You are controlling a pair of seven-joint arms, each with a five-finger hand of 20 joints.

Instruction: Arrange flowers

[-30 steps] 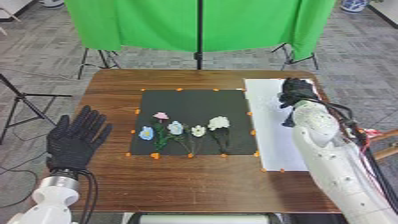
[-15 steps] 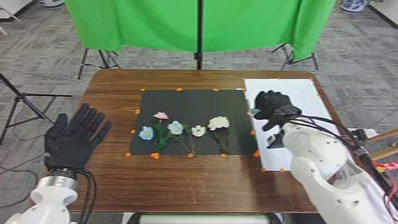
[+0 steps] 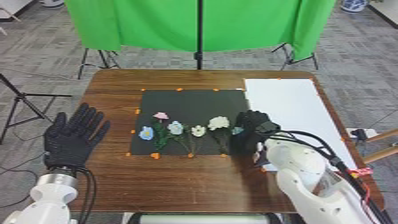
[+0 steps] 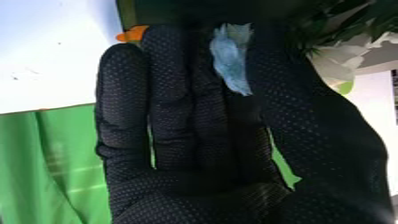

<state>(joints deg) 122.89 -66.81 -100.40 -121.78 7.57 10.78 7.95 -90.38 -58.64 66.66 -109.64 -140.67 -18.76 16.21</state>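
Black mat (image 3: pixel 182 104) on brown table (image 3: pixel 182 185); green curtain (image 3: pixel 147 25) beyond — right hand (image 3: pixel 253 124) pinches pale-blue tuft (image 4: pixel 231 57); left hand (image 3: pixel 69 145) spread.

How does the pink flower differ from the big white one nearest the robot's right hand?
The pink flower has a small bloom; the white flower has a larger, fuller one. The white flower lies close beside the right hand, the pink flower well away from it. Both lie on the black mat.
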